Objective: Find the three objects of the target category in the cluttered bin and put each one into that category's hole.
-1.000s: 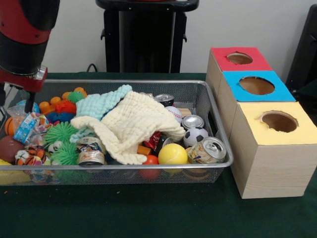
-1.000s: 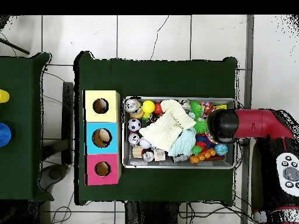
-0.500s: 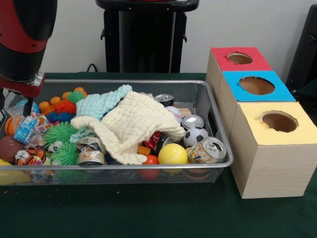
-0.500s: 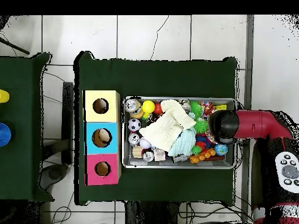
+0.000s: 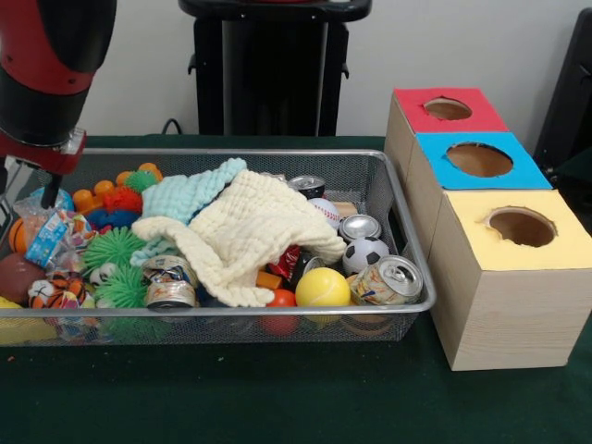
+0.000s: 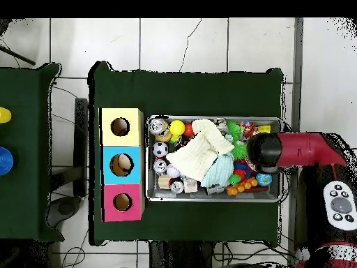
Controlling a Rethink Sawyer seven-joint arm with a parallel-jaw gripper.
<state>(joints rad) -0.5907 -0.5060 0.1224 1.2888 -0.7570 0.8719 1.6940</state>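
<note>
The gripper (image 5: 28,190) hangs over the bin's (image 5: 407,305) left end, shifted only slightly sideways since a moment ago; it is open. Nothing is lifted yet, so the balls, cans and spiky toys remain inside, under and around the cloths (image 5: 250,227).

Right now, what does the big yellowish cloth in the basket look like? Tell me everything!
The pale yellow cloth looks soft and waffle-textured, like a washcloth. It lies crumpled and spread over the middle of the wire bin, draped on top of the toys and cans. A light blue-green cloth lies beside it, partly tucked under its edge. Its front corner hangs down toward a yellow ball and a dented can. Nothing holds it.
</note>
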